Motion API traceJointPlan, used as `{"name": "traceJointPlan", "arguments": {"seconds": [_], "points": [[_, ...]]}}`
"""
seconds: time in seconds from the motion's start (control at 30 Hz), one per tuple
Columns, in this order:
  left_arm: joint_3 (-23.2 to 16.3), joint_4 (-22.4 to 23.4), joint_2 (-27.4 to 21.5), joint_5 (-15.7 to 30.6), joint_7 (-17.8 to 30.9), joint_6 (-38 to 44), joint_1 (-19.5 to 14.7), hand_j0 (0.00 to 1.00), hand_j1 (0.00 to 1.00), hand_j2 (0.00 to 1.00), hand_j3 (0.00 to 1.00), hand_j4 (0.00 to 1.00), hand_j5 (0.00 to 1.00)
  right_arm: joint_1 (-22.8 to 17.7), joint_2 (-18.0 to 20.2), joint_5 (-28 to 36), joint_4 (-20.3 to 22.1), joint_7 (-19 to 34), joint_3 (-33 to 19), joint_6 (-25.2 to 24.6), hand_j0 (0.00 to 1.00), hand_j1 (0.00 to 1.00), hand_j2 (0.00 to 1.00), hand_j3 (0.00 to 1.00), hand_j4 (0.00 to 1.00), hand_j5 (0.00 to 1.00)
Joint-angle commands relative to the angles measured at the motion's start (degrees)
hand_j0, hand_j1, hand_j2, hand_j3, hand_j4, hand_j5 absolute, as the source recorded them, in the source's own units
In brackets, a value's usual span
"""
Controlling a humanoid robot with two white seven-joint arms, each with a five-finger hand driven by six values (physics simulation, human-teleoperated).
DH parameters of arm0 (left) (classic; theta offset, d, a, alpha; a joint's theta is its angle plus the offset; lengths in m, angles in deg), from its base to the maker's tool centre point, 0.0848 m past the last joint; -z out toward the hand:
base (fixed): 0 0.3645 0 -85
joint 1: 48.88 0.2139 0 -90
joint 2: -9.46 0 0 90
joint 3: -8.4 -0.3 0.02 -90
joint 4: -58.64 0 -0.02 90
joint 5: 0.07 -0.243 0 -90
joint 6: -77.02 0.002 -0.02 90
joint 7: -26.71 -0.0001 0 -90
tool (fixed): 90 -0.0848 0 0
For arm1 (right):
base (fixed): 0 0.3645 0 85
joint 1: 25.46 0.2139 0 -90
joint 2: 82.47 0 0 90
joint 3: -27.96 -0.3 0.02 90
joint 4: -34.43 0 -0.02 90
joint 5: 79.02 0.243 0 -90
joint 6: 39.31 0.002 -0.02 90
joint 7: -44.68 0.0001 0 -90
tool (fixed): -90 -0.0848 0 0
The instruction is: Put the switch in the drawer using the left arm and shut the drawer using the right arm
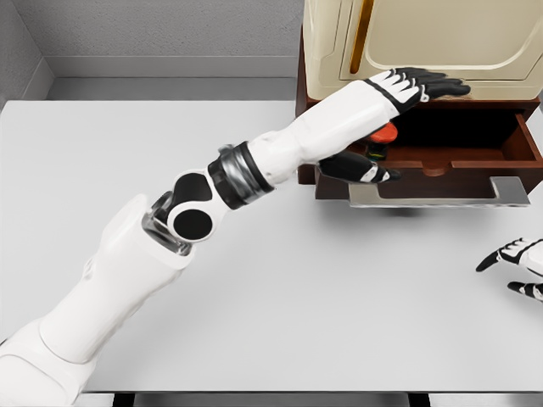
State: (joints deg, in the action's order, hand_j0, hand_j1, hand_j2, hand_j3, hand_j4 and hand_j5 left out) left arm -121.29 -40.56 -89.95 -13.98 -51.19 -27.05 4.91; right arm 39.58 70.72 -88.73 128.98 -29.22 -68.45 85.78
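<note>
1. Head view, upper right of the frame: you see the left hand (386, 127) stretched over the open drawer (462, 153), fingers spread wide above and thumb below.
2. The switch (383, 136), red-orange with a dark part, sits between thumb and fingers at the drawer's left end; you cannot tell whether it is gripped.
3. The drawer juts from a dark wooden cabinet (307, 110) on the counter (127, 153), its grey handle (437, 195) forward.
4. At the right edge, your right hand (517, 263) rests near the counter, fingers loosely open.

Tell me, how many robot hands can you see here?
2. The left robot hand reaches over the open drawer; the right robot hand rests at the table's right edge, partly cut off.
</note>
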Motion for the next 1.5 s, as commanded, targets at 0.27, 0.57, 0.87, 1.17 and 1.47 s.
{"name": "traceJointPlan", "arguments": {"seconds": [0.27, 0.57, 0.87, 1.17, 1.47], "points": [[-2.2, -3.5, -10.3, 42.0, 16.0, 18.5, -2.5, 1.0, 1.0, 1.0, 1.0, 1.0, 1.0, 0.1, 0.1, 0.4, 0.0, 0.0, 0.0, -0.1, 0.64, 0.64, 0.64, 0.64, 0.64, 0.64], [-0.8, 3.1, -11.4, 48.8, 16.5, 26.9, -8.1, 1.0, 1.0, 1.0, 1.0, 1.0, 1.0, 0.1, 0.1, 0.4, 0.0, -0.1, 0.0, -0.1, 0.64, 0.64, 0.64, 0.64, 0.64, 0.64], [-1.4, 9.8, -7.9, 49.0, 16.5, 29.4, -9.8, 1.0, 1.0, 1.0, 1.0, 1.0, 1.0, 0.1, 0.1, 0.4, 0.0, -0.1, 0.0, -0.1, 0.64, 0.64, 0.64, 0.64, 0.64, 0.64], [-1.9, 10.1, -6.4, 48.9, 16.5, 33.6, -9.7, 1.0, 1.0, 1.0, 1.0, 1.0, 1.0, 0.1, 0.1, 0.4, 0.0, -0.1, 0.0, -0.1, 0.64, 0.64, 0.64, 0.64, 0.64, 0.64], [-2.0, 12.4, -3.6, 48.5, 16.2, 34.5, -10.3, 1.0, 1.0, 1.0, 1.0, 1.0, 1.0, 0.1, 0.1, 0.4, -0.1, 0.0, 0.0, -0.1, 0.64, 0.64, 0.64, 0.64, 0.64, 0.64]]}}
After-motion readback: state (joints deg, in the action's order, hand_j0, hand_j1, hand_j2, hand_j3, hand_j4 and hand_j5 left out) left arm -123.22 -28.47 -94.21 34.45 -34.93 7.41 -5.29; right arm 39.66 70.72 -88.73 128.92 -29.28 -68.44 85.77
